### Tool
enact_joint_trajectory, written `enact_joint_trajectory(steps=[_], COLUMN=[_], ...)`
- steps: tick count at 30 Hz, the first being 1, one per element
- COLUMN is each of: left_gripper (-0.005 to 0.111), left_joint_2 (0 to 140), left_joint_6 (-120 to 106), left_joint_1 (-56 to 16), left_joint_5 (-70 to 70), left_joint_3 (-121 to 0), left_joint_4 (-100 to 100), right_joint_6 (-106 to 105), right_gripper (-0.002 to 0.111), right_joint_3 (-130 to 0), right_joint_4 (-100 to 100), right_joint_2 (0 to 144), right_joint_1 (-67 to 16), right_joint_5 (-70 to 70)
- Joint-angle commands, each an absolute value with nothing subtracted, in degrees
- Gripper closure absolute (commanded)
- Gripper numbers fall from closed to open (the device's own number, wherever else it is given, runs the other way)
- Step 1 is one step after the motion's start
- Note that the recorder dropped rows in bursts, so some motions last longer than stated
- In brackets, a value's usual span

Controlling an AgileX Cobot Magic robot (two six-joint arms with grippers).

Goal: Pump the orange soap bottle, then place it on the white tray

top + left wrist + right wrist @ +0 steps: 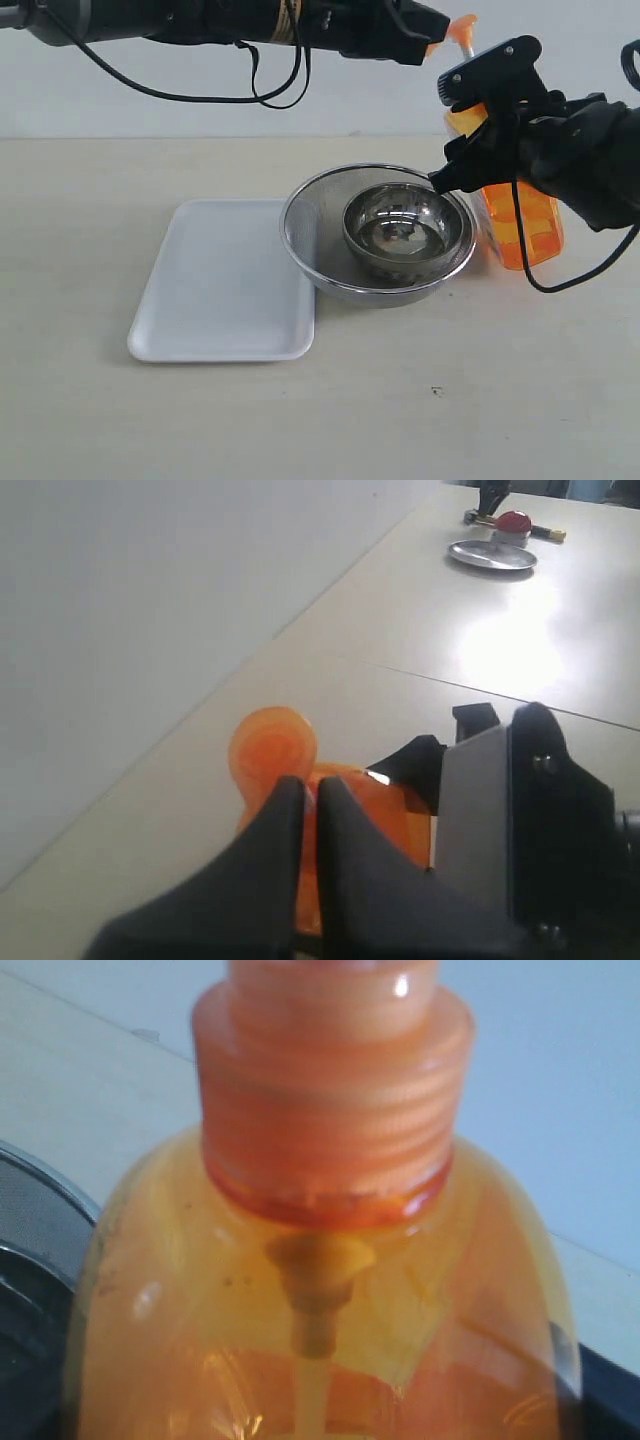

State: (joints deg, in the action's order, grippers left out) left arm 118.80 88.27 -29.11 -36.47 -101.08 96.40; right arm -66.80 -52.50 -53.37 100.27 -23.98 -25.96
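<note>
The orange soap bottle [520, 228] stands upright at the right of the table, just behind and to the right of the strainer. My right gripper [458, 128] is shut on its shoulder, a black finger on either side. In the right wrist view the bottle [320, 1290] fills most of the picture, and the fingers show dark at the lower corners. My left gripper [432, 45] reaches across from the left, shut and holding nothing. Its fingertips [292, 792] rest over the orange pump head [272, 748], also seen at the top of the bottle [462, 28]. The white tray [225, 285] lies flat and bare at centre left.
A round steel mesh strainer [305, 225] holding a steel bowl [405, 232] sits between the tray and the bottle, its rim touching the tray's right edge. A wall runs behind the table. Far off in the left wrist view lie a steel dish [492, 555] and a red object [515, 522].
</note>
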Motion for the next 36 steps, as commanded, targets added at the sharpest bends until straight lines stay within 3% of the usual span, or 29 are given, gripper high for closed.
enact_joint_trajectory(steps=[1, 14, 28, 36], left_gripper=[0.102, 0.102, 0.102, 0.102], left_joint_2=[118.76, 121.37, 114.97, 118.39], left_joint_6=[88.92, 89.16, 84.31, 86.25], left_joint_1=[-29.40, -29.40, -29.40, -29.40], left_joint_5=[-35.68, -36.45, -38.93, -38.78], left_joint_3=[-101.62, -102.00, -102.10, -107.15], left_joint_4=[96.44, 94.91, 92.28, 92.28], right_joint_6=[-66.20, -65.82, -67.95, -69.04], right_gripper=[0.108, 0.108, 0.108, 0.108], right_joint_3=[-52.70, -52.70, -52.70, -52.70], right_joint_4=[-53.38, -53.25, -53.17, -53.17], right_joint_2=[99.89, 99.89, 99.89, 99.89], right_joint_1=[-23.99, -23.99, -23.99, -23.99], right_joint_5=[-25.05, -25.05, -23.66, -22.37])
